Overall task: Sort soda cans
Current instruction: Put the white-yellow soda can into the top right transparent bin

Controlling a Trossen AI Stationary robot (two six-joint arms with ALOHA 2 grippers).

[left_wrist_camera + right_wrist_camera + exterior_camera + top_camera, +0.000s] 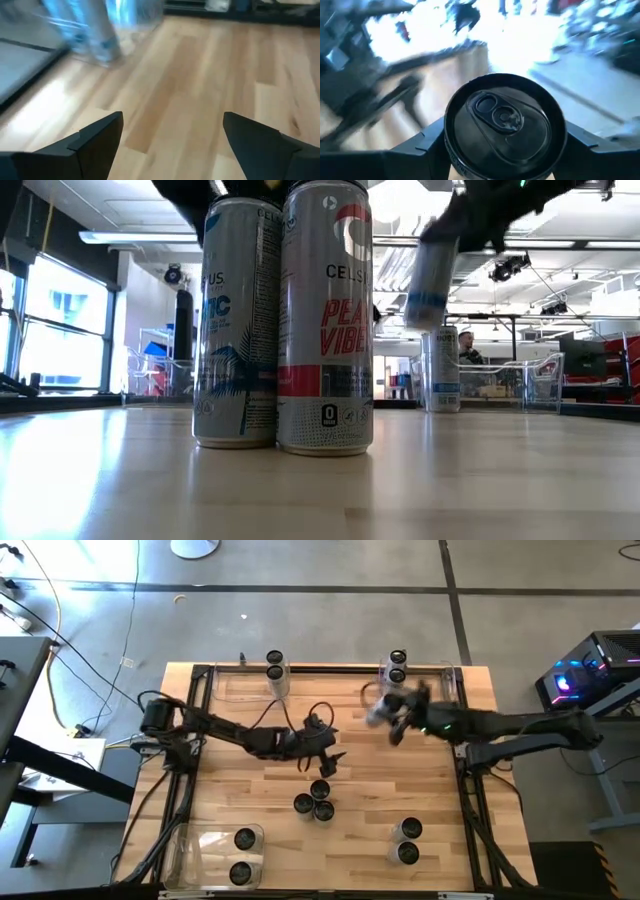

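Observation:
My right gripper (pixel 388 715) is shut on one soda can (pixel 378 712), high over the table's far right part; the low view shows this can (pixel 432 280) in the air. My left gripper (pixel 325 758) stands open above the table's middle, with only bare wood between its fingers (pixel 172 130). Just nearward of it, three cans (pixel 318 800) stand on their bases; two of them (pixel 285 320) fill the low view. My right gripper pinches the can between its two fingers (pixel 427 142), one on each side of the wall just under the top rim (pixel 451 152). The dark top with its tab (pixel 502 117) faces the wrist camera. The can is lifted clear of the table and hangs tilted.
Clear bins sit at the table's corners: the far-left one (pixel 250 690) and the far-right one (pixel 440 680) each hold two cans, and so does the near-left one (pixel 205 855). Two more cans (pixel 408 840) stand near right. A person (pixel 466 345) is in the room behind.

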